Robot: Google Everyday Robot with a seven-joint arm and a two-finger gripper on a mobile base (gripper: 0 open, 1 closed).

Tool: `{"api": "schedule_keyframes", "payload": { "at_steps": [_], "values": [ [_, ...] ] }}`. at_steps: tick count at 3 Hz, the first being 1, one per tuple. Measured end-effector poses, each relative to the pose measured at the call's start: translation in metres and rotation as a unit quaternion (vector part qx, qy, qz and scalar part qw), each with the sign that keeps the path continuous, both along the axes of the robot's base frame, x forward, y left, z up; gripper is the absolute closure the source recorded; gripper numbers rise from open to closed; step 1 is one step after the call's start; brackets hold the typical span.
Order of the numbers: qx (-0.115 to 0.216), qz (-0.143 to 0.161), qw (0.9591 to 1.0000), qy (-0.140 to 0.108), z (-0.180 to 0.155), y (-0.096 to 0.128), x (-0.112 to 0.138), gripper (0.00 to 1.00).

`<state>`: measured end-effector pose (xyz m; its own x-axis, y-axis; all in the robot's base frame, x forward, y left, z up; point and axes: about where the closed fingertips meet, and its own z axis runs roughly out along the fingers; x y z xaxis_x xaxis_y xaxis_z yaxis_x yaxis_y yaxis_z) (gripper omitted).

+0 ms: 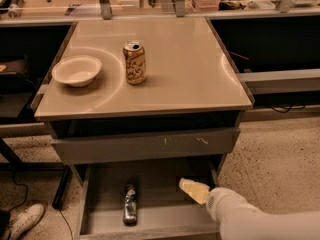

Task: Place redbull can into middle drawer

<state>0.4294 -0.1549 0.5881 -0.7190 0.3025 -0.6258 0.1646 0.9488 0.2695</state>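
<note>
The redbull can [130,204] is slim and silver-blue. It lies on its side on the floor of the open middle drawer [165,181], left of centre, with one end pointing toward the drawer's front. My gripper [193,189] has a yellowish tip and hangs over the right part of the drawer. It is to the right of the can, apart from it, and holds nothing that I can see. My white arm [250,219] comes in from the lower right.
A closed grey drawer front with yellowish scratches [145,146] sits just above the open drawer. On the tan tabletop [190,69] stand a gold can [135,63] and a white bowl [76,70]. A shoe [22,221] is on the floor at the lower left.
</note>
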Motion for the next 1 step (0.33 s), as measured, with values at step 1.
{"api": "schedule_keyframes", "payload": {
  "at_steps": [1],
  "values": [
    [-0.026,0.028,0.9993,0.005,-0.0014,0.0054,-0.0088,0.00]
  ]
}}
